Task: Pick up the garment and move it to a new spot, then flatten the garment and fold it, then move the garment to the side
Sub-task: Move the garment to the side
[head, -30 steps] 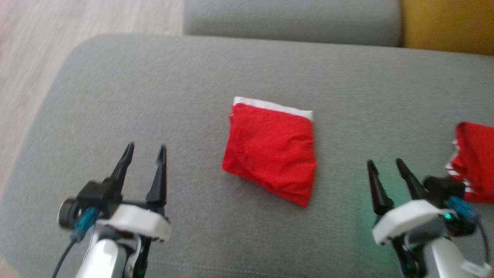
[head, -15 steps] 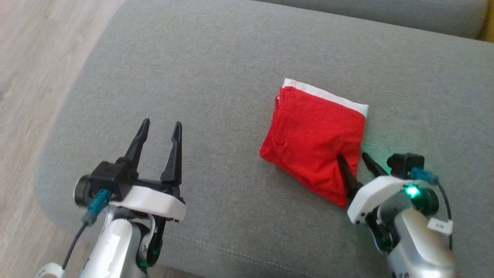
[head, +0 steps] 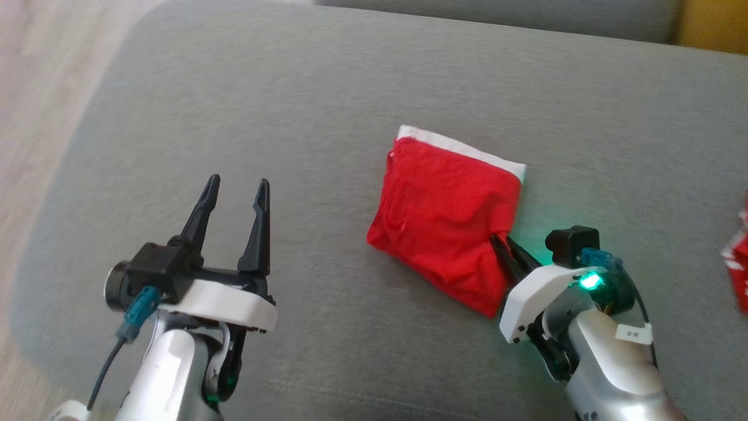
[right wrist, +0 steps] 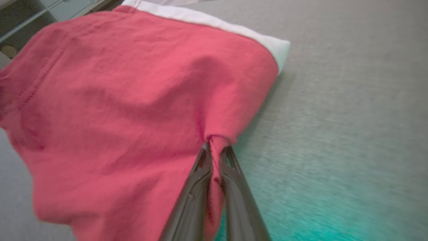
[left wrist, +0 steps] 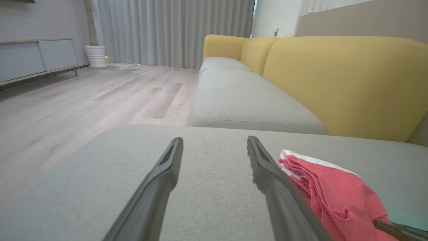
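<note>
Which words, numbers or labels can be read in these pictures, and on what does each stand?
None can be read.
The small white tag on the right forearm has dark marks, too small and blurred to read.
The red garment and the grey sofa bear no writing.

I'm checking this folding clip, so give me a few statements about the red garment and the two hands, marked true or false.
1. The right hand is shut on an edge of the folded red fabric garment. True.
2. The left hand is shut. False: its fingers stand apart with nothing between them.
3. The garment lies on a wooden table. False: it lies on the grey fabric sofa cushion.
4. A white band runs along the garment's far edge. True.
</note>
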Available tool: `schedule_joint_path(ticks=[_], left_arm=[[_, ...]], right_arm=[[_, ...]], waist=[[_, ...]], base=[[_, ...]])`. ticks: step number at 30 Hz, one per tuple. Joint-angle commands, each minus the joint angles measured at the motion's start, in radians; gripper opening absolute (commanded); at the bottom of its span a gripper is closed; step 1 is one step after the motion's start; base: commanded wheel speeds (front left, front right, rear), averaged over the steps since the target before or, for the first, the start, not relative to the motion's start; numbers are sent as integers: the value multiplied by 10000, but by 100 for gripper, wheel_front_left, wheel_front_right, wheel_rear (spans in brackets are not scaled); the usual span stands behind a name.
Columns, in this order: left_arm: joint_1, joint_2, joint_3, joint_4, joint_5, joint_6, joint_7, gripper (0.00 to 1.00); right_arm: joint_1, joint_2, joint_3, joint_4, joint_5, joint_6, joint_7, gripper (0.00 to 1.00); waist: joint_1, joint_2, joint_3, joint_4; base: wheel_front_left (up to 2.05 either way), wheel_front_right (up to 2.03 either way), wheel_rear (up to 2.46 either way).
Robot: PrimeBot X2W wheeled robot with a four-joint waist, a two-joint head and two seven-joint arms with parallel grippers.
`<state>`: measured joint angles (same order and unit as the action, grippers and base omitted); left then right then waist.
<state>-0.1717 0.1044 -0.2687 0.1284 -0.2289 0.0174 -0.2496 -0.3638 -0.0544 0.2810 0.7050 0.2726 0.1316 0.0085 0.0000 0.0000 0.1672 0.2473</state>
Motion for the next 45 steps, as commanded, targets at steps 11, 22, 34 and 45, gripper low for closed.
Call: schedule_joint_path(ticks=[11, 22, 34, 45], left_arm=[[-244, 234, 479, -767, 208, -52, -121, 100], [-740, 269, 360, -875, 249, -219, -122, 100], [-1097, 275, 446, -990, 266, -329, -122, 100], [-1454, 106, 398, -952, 295, -518, -122, 100]], right_arm=[[706, -1294, 110, -2730, -1269, -9, 1104, 0], [208, -4325, -219, -5729, -1106, -9, 3067, 0], [-429, -7183, -1217, -7183, -468, -9, 5426, 0], [-1227, -5615, -2347, -4298, -1194, -9, 4906, 0]], waist=[[0, 0, 192, -2676], [0, 0, 1016, -3514], [0, 0, 1624, -3469], [0, 0, 2108, -3389]], base=[[0, 0, 0], [0, 0, 0], [0, 0, 0], [0, 0, 0]])
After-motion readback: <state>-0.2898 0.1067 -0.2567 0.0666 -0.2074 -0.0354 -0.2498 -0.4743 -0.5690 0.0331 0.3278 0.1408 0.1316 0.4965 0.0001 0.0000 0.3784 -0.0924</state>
